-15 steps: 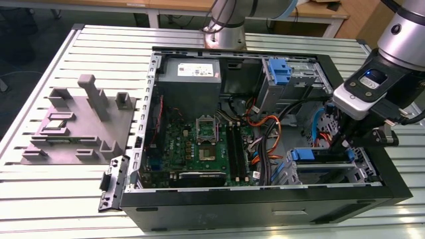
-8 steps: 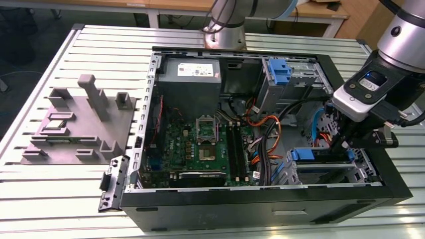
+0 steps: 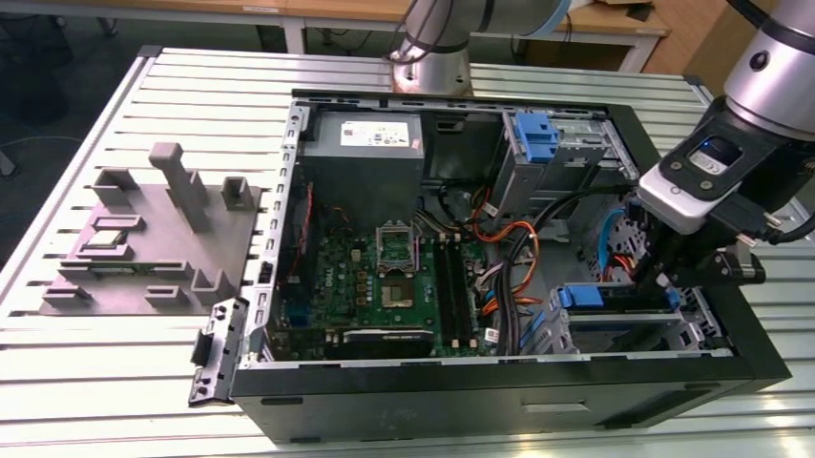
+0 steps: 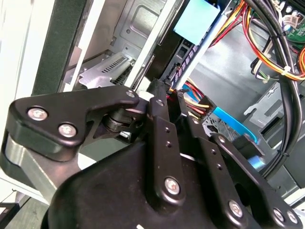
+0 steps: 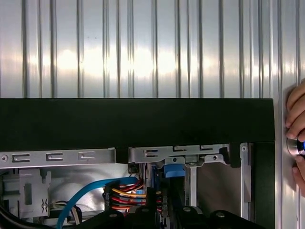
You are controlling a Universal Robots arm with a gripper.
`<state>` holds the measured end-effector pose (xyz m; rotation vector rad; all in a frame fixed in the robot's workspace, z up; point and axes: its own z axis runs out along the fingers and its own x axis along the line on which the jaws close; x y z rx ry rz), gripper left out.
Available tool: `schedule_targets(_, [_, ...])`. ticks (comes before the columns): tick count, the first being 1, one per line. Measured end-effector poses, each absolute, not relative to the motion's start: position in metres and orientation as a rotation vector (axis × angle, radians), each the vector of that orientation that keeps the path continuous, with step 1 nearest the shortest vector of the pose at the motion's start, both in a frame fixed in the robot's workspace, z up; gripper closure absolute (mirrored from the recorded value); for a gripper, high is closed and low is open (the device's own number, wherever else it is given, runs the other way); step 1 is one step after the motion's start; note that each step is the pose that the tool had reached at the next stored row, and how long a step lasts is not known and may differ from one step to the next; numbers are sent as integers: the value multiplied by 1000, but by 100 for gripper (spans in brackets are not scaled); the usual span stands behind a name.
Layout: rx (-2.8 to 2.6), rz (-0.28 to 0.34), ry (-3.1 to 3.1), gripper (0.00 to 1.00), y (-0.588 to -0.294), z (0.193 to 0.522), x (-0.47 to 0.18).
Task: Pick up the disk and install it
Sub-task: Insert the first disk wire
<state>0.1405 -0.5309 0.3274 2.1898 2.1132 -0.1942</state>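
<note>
In the exterior view, the gripper reaches down into the drive bay at the lower right of the open computer case, right at the disk in its blue carrier, which sits low in the bay there. In the second wrist view, the black fingers stand close together over the disk's edge; whether they clamp it cannot be told. A person's hand rests at the first wrist view's right edge on the slatted table.
</note>
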Motion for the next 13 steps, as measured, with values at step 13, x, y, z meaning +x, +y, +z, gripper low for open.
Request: schedule_targets(13, [2192, -200, 2116, 90, -531, 339, 140])
